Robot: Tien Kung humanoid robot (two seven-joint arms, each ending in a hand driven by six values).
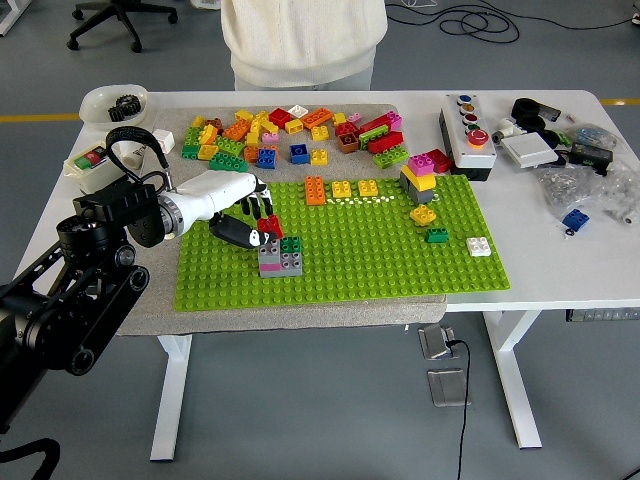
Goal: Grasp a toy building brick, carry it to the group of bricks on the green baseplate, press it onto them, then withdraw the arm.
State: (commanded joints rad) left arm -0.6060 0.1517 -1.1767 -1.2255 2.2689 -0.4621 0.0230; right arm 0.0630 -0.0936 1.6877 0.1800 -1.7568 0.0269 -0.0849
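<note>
Head view: a red brick [270,225] is held tight in the left hand [245,212], right above the grey bricks [279,259] on the green baseplate [380,250]. Pressing down and pulling back are still left.

- One head view, high on the robot's side, looking forward and down.
- Whole table [560,270] visible, a person [303,40] standing beyond.
</note>
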